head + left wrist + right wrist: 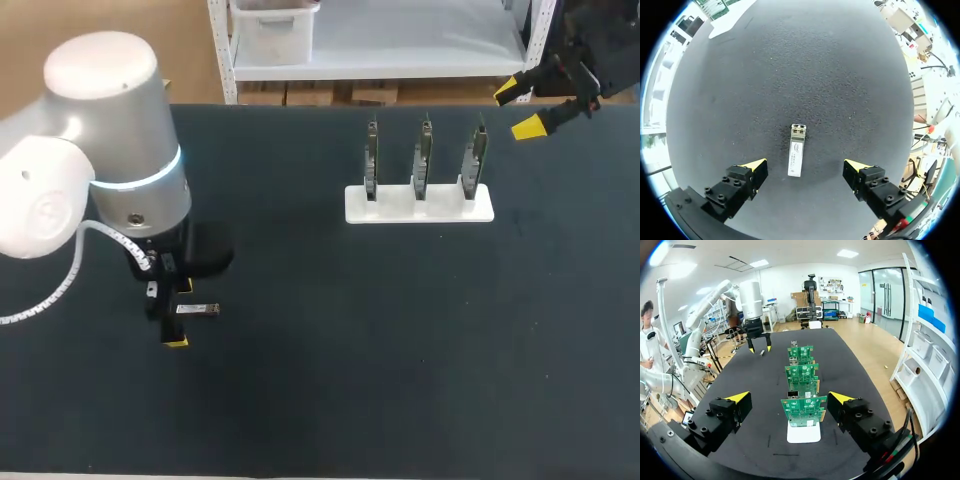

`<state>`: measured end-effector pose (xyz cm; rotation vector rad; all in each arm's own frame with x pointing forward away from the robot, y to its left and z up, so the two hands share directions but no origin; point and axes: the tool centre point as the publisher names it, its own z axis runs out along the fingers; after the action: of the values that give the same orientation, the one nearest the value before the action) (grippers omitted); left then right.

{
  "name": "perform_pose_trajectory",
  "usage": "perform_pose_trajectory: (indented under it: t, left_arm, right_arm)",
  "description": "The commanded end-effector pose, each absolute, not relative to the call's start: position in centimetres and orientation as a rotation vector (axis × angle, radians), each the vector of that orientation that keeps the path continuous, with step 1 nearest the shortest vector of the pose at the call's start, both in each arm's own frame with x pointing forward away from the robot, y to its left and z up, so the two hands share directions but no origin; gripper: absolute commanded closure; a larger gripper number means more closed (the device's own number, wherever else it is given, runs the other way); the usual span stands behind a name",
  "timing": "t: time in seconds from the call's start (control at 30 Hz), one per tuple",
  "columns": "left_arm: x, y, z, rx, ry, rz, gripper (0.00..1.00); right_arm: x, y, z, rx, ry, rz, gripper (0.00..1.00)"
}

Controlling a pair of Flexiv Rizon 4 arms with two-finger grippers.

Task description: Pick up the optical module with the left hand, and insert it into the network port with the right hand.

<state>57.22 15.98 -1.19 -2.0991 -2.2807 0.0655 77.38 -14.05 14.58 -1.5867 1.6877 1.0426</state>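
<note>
The optical module [797, 156], a small silver bar with a white label, lies flat on the black mat. My left gripper [805, 166] is open just above it, with a yellow-tipped finger on each side and neither touching it. From the head view the module [198, 310] shows below the left wrist, at the left gripper [179, 316]. Three green network port boards [424, 160] stand upright in a white holder [420, 205] at the back right. My right gripper [530, 108] hangs open and empty behind the row's right end. It looks along the boards [803, 410], with the nearest one between its fingers only in its view.
The black mat [380, 350] covers the whole table. In the right wrist view my left arm [752, 305] stands beyond the far end of the boards' white holder [804, 433].
</note>
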Motion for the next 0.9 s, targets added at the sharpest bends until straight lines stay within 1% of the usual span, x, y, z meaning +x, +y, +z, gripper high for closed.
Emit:
perform_pose_trajectory:
  t: [0.03, 0.07, 0.1, 0.13, 0.17, 0.23, 0.27, 0.9]
  left_arm:
    - [57.61, 15.87, -1.56, -2.098, -2.272, 0.07, 0.0]
    - [57.62, 15.84, -1.59, -2.099, -2.272, 0.071, 0.13]
    - [57.64, 15.79, -1.66, -2.099, -2.271, 0.074, 0.29]
    - [57.64, 15.78, -1.68, -2.099, -2.271, 0.076, 0.39]
    - [57.64, 15.74, -1.7, -2.099, -2.27, 0.078, 0.56]
    - [57.61, 15.67, -1.8, -2.096, -2.272, 0.083, 0.8]
    - [57.58, 15.64, -1.87, -2.095, -2.273, 0.084, 1.0]
    - [58.03, 15.02, -1.28, -2.081, -2.335, 0.099, 1.0]
  right_arm:
    - [77.2, -14.01, 14.59, -1.585, 1.688, 1.038, 0.0]
    - [77.2, -14.01, 14.59, -1.585, 1.688, 1.038, 0.0]
    - [77.2, -14.01, 14.59, -1.585, 1.688, 1.038, 0.0]
    - [77.2, -14.01, 14.59, -1.585, 1.688, 1.038, 0.0]
    - [77.2, -14.01, 14.59, -1.585, 1.688, 1.038, 0.0]
    - [77.2, -14.01, 14.59, -1.585, 1.688, 1.038, 0.0]
    - [77.2, -14.01, 14.59, -1.585, 1.688, 1.038, 0.0]
    - [77.2, -14.01, 14.59, -1.585, 1.688, 1.038, 0.0]
